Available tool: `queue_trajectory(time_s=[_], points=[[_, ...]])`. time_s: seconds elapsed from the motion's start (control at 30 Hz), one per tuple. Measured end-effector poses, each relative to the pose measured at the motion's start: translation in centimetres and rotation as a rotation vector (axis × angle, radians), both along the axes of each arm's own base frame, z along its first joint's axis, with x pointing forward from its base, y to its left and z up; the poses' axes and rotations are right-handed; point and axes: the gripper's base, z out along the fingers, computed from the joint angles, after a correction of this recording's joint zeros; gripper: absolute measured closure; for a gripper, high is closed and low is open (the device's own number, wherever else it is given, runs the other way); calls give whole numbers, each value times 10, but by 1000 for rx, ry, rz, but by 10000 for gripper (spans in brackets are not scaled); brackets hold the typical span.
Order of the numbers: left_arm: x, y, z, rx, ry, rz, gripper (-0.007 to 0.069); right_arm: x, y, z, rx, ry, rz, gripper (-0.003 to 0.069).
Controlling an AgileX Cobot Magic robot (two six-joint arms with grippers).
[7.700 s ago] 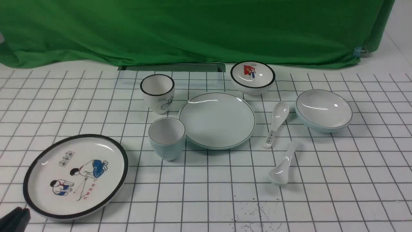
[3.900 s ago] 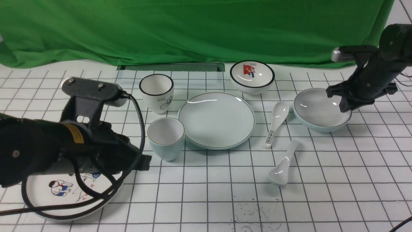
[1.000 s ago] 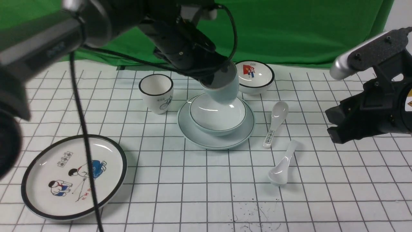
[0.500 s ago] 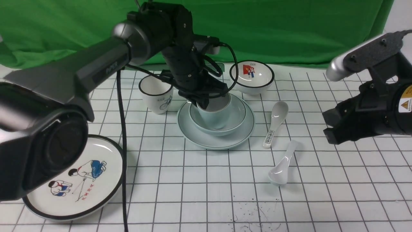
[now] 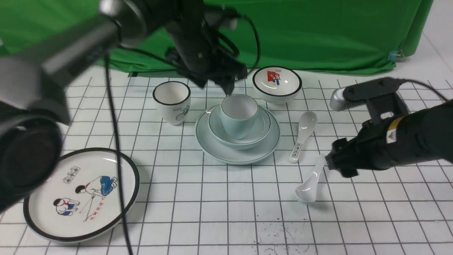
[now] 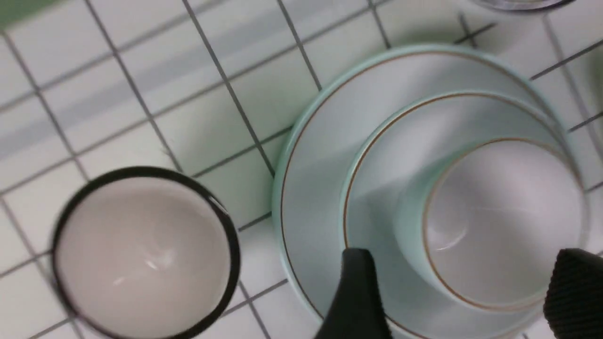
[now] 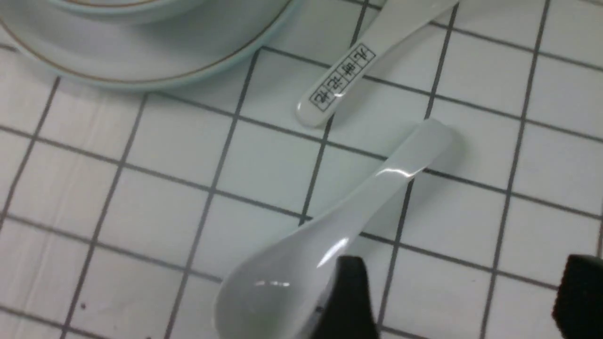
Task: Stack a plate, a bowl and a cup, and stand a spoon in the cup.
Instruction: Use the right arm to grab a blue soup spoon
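The plate point(image 5: 240, 158) lies on the gridded table point(image 5: 226, 226) toward its far edge, near the middle of its width, with the bowl point(image 5: 263, 132) sitting in it and the cup point(image 5: 239, 118) upright inside the bowl. Above and just behind this stack hangs the left gripper point(image 6: 452, 287), its fingers wide apart with nothing between them gripped; it looks slightly blurred in the front view, though it seems clear of the cup.

The spoon point(image 5: 313, 180) lies flat on the table, between the stack and the right edge, its bowl end toward the near edge. Near its handle is the right gripper point(image 7: 452, 292), fingers apart and holding nothing.

The label-handled spoon point(image 5: 303, 136) lies between the plate and the far right corner. Toward the far edge stand the bicycle cup point(image 5: 174, 108) and the black-rimmed bowl point(image 5: 277, 86); the cartoon plate point(image 5: 116, 212) lies toward the near left corner.
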Motion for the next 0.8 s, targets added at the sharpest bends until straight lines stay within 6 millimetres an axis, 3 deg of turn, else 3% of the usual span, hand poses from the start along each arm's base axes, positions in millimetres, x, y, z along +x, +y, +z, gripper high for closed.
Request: queue_trajectory(time_s=[0.07, 0.1, 0.13, 0.17, 0.27, 0.3, 0.33, 0.37, 0.4, 0.5, 0.57, 0.7, 0.73, 0.77, 0.8], points=[[-16, 6, 33, -15, -51, -12, 153, 9, 3, -8, 19, 25, -44, 85], [-33, 12, 61, -33, -98, -22, 155, 17, 5, -12, 32, 35, -68, 87], [-36, 13, 65, -35, -104, -23, 155, 19, 6, -11, 36, 32, -72, 87], [-55, 20, 90, -60, -148, -32, 165, 27, 8, -15, 50, 50, -102, 88], [-97, 35, 125, -97, -215, -52, 203, 45, 13, -19, 77, 71, -158, 89], [-109, 39, 128, -104, -220, -54, 217, 49, 15, -21, 80, 78, -168, 89], [-131, 48, 141, -120, -266, -53, 244, 55, 18, -27, 87, 95, -187, 89], [-129, 47, 134, -114, -249, -51, 244, 56, 18, -28, 87, 98, -189, 89], [-159, 60, 140, -119, -290, -43, 283, 62, 20, -36, 89, 117, -208, 100], [-192, 78, 116, -83, -283, -13, 337, 68, 23, -51, 78, 159, -230, 148], [-203, 83, 106, -75, -276, -1, 353, 69, 23, -57, 70, 176, -235, 169], [-247, 103, 62, -46, -242, 11, 400, 67, 27, -71, 26, 219, -198, 290], [-255, 107, 55, -37, -240, 11, 403, 67, 29, -71, 11, 212, -167, 337], [-257, 107, 53, -35, -240, 11, 403, 67, 29, -71, 9, 211, -161, 337], [-267, 112, 46, -23, -242, 12, 404, 66, 32, -70, -7, 205, -119, 431]])
